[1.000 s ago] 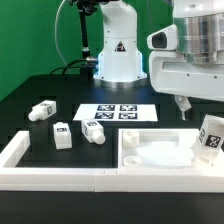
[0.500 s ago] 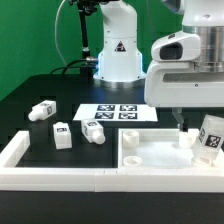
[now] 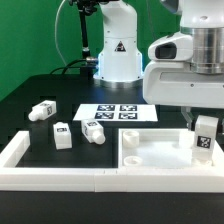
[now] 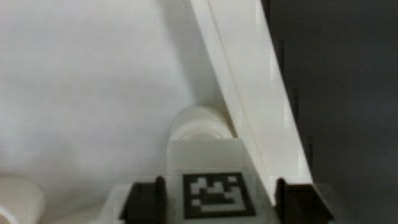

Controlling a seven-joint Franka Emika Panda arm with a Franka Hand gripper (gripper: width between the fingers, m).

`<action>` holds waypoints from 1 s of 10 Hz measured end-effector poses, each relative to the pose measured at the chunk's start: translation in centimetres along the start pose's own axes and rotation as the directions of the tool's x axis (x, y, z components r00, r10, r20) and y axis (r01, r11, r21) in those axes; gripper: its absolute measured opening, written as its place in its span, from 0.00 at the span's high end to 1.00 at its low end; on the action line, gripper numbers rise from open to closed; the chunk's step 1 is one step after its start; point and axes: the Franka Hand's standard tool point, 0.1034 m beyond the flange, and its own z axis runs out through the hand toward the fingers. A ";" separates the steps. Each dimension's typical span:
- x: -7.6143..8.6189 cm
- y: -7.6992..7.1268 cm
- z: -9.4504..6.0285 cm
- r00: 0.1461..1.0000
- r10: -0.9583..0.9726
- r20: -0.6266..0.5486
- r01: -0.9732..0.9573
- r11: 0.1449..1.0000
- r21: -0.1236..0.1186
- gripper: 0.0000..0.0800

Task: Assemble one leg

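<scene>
My gripper (image 3: 204,132) is at the exterior view's right, over the near right corner of the large flat white tray-like piece (image 3: 150,152). It is shut on a leg (image 3: 204,136), a small white post with a black-and-white tag, held upright. In the wrist view the leg (image 4: 212,160) sits between my two dark fingers (image 4: 150,201), its tip against the white piece near its raised rim (image 4: 240,90). Three more legs lie on the black table at the exterior view's left: one (image 3: 42,111), one (image 3: 62,134) and one (image 3: 95,130).
The marker board (image 3: 120,114) lies flat behind the loose legs. A low white wall (image 3: 20,152) runs along the table's front and left side. The robot's white base (image 3: 118,55) stands at the back.
My gripper has come down onto the leg, which leaned free by the tray's corner. The leg now stands upright between my fingers.
</scene>
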 end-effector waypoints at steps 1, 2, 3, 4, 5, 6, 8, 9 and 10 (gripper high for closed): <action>0.0 0.0 0.0 0.999 0.036 0.000 -0.036 0.999 0.000 0.64; 0.0 -0.1 0.1 0.990 0.139 -0.001 -0.139 0.990 0.004 0.64; 0.1 -0.1 0.2 0.963 0.271 -0.009 -0.271 0.962 0.015 0.64; 0.0 -0.2 0.2 0.921 0.389 -0.003 -0.389 0.921 0.019 0.64; -0.2 -0.5 0.2 0.823 0.567 0.025 -0.567 0.823 0.034 0.64; -0.3 -0.9 0.2 0.713 0.698 0.067 -0.701 0.712 0.048 0.64; -0.1 -1.1 0.1 0.569 0.813 0.119 -0.822 0.567 0.054 0.64; -0.2 -1.2 0.2 0.586 0.802 0.117 -0.810 0.584 0.055 0.64; -0.2 -1.2 0.2 0.621 0.775 0.115 -0.783 0.619 0.060 0.41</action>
